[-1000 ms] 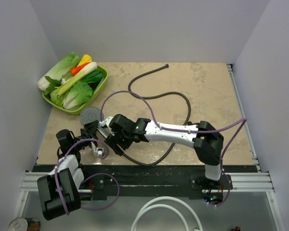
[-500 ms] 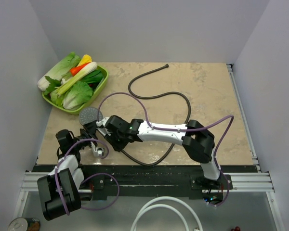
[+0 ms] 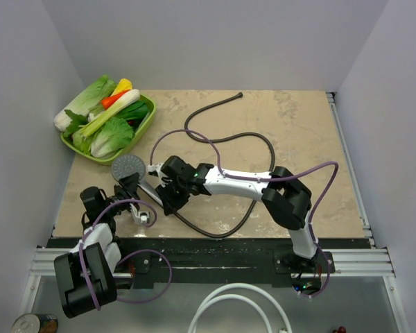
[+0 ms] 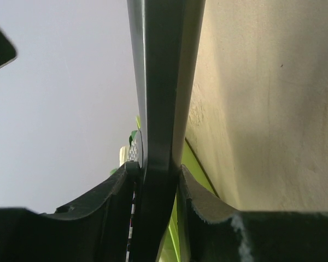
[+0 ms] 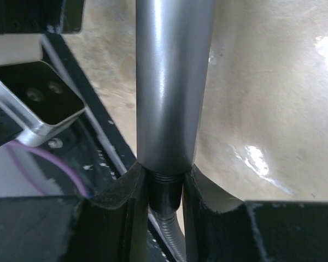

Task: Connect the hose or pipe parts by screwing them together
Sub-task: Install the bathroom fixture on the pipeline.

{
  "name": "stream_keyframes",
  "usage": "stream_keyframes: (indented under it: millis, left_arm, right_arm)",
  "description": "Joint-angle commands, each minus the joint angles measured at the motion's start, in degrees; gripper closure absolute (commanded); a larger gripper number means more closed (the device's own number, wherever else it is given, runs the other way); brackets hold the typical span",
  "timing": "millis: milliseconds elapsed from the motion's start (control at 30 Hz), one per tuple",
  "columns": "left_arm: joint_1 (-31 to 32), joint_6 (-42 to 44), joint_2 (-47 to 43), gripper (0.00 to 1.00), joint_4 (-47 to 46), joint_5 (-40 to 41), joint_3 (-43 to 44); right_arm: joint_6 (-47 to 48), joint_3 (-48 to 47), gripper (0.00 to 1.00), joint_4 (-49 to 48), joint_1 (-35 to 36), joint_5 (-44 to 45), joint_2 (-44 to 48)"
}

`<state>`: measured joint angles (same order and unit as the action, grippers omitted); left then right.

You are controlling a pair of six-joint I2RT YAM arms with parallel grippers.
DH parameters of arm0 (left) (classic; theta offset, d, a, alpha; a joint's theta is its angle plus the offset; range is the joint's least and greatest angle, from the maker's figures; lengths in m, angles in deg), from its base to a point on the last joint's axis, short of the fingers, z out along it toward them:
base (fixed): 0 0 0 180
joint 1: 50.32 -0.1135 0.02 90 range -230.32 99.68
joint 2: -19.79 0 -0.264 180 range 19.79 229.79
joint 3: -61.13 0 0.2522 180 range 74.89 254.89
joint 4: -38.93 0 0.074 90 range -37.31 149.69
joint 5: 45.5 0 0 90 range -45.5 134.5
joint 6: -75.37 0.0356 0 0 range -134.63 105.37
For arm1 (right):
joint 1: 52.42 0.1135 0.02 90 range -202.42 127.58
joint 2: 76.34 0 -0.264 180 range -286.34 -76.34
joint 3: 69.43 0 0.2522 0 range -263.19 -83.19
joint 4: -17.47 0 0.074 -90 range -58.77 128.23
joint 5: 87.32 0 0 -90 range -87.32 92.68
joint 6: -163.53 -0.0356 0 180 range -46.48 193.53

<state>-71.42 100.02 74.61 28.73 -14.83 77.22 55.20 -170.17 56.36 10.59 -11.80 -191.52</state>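
Observation:
The grey shower-head disc sits at the near left, its handle clamped between the fingers of my left gripper, which is shut on it. The grey handle runs up the middle of the right wrist view. At its lower end the hose's black end nut meets the handle's thread. My right gripper is shut on that nut, seen from above at the right gripper. The dark-brown hose loops across the table to its free end.
A green tray of vegetables stands at the back left, close behind the shower head. A thick white tube loops below the table's front rail. Purple cables arch over the right arm. Walls close in the left, back and right.
My right gripper has closed on the hose's end nut and its wrist has shifted slightly. The shower-head disc has moved a little to the left. The left gripper has kept its grip.

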Motion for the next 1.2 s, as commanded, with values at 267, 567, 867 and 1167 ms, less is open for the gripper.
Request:
stream_keyframes:
  millis: [267,567,867,1167]
  left_arm:
    - [0.3,41.4,-0.7,1.00,-2.1,-6.2,-16.1]
    - [0.3,41.4,-0.5,1.00,-2.4,-6.2,-16.2]
    - [0.4,41.3,-0.5,1.00,-2.6,-5.6,-16.1]
    - [0.3,41.3,-0.5,1.00,-2.8,-5.5,-16.0]
  right_arm:
    - [-18.1,9.1,0.94,-41.0,-7.5,-34.2,-2.3]
    - [-58.5,18.1,0.87,-103.0,-11.6,-44.2,-13.6]
    - [-73.1,16.0,0.50,-113.8,-14.4,-44.0,-19.6]
    - [1.9,-1.9,0.02,-5.7,-14.2,-18.7,-1.1]
